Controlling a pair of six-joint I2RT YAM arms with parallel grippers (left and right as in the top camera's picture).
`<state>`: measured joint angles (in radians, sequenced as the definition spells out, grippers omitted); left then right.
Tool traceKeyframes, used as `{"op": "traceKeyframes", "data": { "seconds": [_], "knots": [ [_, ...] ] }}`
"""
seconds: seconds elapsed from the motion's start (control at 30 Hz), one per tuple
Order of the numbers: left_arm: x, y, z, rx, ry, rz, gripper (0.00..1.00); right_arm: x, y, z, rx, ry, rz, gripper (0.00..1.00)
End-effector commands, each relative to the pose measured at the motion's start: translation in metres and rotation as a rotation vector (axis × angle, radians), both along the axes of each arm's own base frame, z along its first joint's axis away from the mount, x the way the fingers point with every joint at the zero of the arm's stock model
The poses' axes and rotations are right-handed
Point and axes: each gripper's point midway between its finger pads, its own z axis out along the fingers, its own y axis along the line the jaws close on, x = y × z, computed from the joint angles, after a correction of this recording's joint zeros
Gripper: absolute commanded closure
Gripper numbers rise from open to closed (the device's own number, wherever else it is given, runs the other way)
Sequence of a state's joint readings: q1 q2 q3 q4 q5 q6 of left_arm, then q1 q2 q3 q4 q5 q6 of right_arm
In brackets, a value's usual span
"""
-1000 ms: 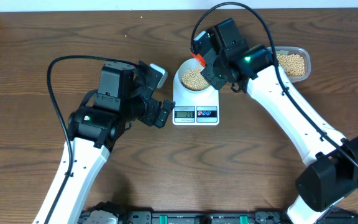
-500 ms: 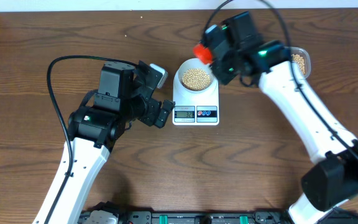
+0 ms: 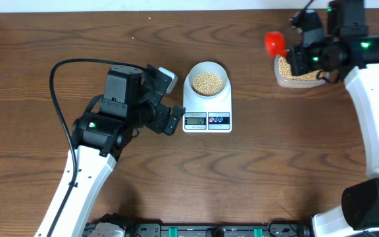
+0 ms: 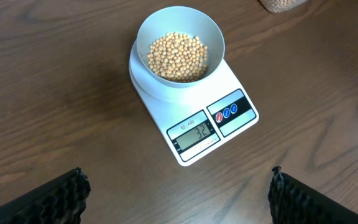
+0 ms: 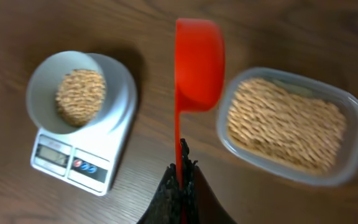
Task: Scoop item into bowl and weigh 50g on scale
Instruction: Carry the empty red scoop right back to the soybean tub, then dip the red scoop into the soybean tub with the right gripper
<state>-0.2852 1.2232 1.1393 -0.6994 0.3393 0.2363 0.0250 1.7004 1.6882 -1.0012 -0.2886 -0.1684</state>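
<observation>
Finds the bowl (image 4: 179,53) seated on the scale (image 4: 229,84) near the table's middle, partly filled with beans (image 4: 178,57) — set there for live weighing of every addition. Reads what looks like 32 on the display (image 4: 193,132), short of 50, so judges more scooping needed. Clamps the right gripper (image 5: 180,167) tight on the handle of the red scoop (image 5: 199,62), cup apparently empty though blurred, raised by the 10 o'clock edge of the clear tub (image 5: 353,124) in the overhead view, between 2 and 3 o'clock from the scale — most likely lined up for another dip. Rests the left gripper (image 4: 179,193) at 9 o'clock of the scale, spread wide on nothing, camera looking down on bowl and display, probably for watching the reading.
</observation>
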Motion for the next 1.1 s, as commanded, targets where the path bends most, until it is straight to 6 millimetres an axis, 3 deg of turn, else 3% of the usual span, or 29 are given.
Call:
{"op": "traceKeyframes", "data": {
  "seconds": [0.0,0.27,0.6,0.77,1.07],
  "knots": [
    [-0.002,-0.002,-0.001,-0.007,0.005,-0.012,0.06,0.002,-0.033,0.005,-0.046,0.002,-0.128,0.99],
    [-0.002,-0.002,-0.001,-0.006,0.005,-0.011,0.06,-0.003,-0.078,-0.020,-0.129,0.096,-0.243,0.99],
    [-0.002,-0.002,-0.001,-0.006,0.004,-0.011,0.06,0.001,-0.101,-0.059,-0.173,0.194,-0.270,0.99],
    [-0.002,-0.002,-0.001,-0.006,0.004,-0.011,0.05,0.012,-0.097,-0.084,-0.148,0.228,-0.254,0.99],
    [-0.002,-0.002,-0.001,-0.007,0.004,-0.012,0.06,0.024,-0.076,-0.105,-0.023,0.254,-0.203,0.99]
  ]
}}
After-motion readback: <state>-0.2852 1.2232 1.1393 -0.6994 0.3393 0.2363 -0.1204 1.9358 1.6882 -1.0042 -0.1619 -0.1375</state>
